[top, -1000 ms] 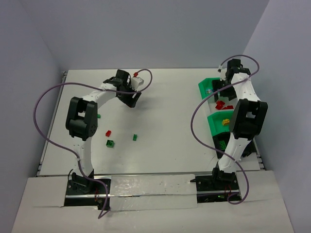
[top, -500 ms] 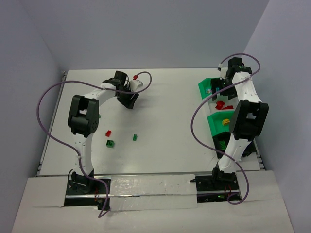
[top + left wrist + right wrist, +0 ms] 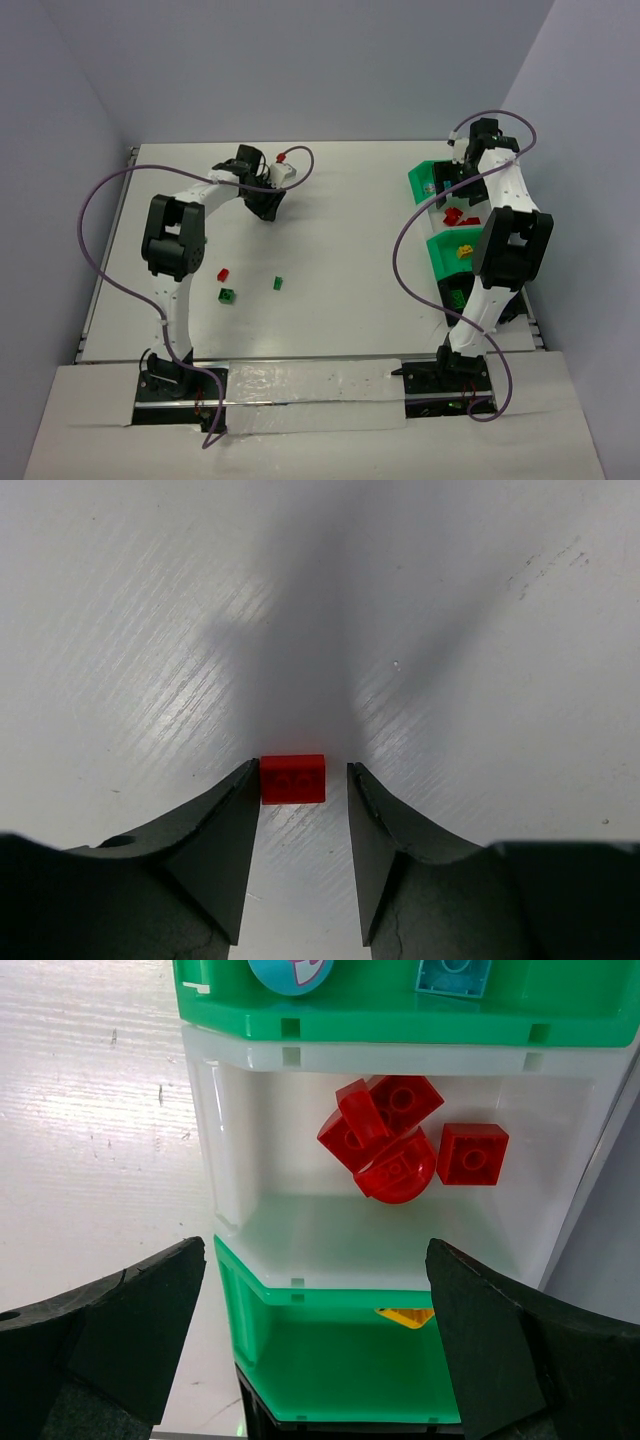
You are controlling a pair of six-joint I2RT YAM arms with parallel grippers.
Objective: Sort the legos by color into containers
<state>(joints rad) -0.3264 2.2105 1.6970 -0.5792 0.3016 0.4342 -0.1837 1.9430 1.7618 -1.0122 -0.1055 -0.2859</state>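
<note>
A small red lego (image 3: 293,779) lies on the white table between my left gripper's (image 3: 302,772) fingers. The left finger (image 3: 225,830) touches it and the right finger (image 3: 385,830) stands a little off, so the jaws are open. In the top view this gripper (image 3: 268,206) is low at the far left-middle of the table. My right gripper (image 3: 315,1250) is open and empty above the bins (image 3: 452,188). Below it are a white bin (image 3: 300,1057) holding several red legos (image 3: 390,1140) and a green bin (image 3: 340,1360) holding a yellow lego (image 3: 405,1315).
Loose on the table's left are a red lego (image 3: 223,274) and green legos (image 3: 228,295) (image 3: 278,283) (image 3: 203,239). The far green bin (image 3: 400,1020) holds a light blue brick (image 3: 455,975). The bin row (image 3: 440,255) runs along the right edge.
My left gripper has shifted a little back and left, settling low over the red lego. The right arm has barely moved.
</note>
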